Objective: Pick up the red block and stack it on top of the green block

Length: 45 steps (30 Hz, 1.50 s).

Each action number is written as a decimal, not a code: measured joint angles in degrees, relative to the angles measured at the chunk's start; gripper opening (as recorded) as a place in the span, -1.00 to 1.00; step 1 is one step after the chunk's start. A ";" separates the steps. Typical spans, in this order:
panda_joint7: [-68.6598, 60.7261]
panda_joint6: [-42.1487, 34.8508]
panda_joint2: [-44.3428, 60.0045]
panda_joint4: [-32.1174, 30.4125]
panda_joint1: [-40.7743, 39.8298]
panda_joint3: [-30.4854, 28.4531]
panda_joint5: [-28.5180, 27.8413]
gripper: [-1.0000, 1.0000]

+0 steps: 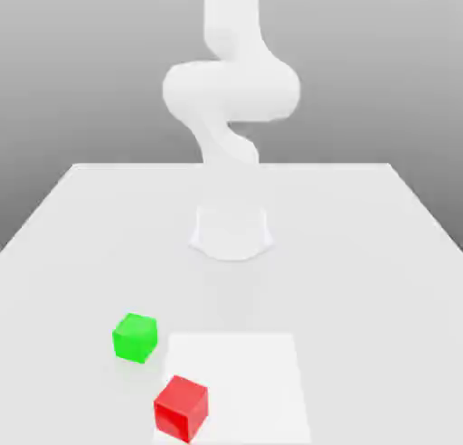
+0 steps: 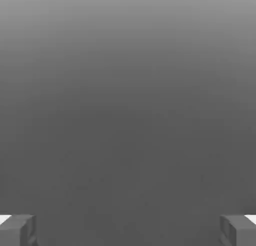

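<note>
Currently, red cube-shaped block [image 1: 182, 408] sits tilted in angle to the camera, near the front edge of the exterior view, left of centre. It overlaps the left border of a bright white square patch [image 1: 242, 389] on the pale tabletop [image 1: 362, 298]. Green cube-shaped block [image 1: 136, 337] is on the tabletop too, farther back and more to the exterior view's left, just beside the patch. Blocks apart, not stacked; nothing on top of either. White robot arm [image 1: 231, 90] rises from its base [image 1: 231, 235] at the middle of the table, behind both blocks, and runs up out of the exterior view's top. Hand view: two-finger gripper [image 2: 128, 231] spread wide, dark grey fingertips [image 2: 17, 231] well apart, nothing pinched between them. Behind them, plain grey backdrop [image 2: 128, 115], lighter along one side. Red block not in the grip.
</note>
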 joint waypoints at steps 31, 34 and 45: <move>16.98 28.70 61.91 -8.41 -7.34 0.14 -0.37 -1.00; 17.03 28.75 61.91 -8.41 -7.34 0.16 -0.43 -1.00; 22.51 20.16 47.89 -13.76 -8.78 -0.91 2.45 -1.00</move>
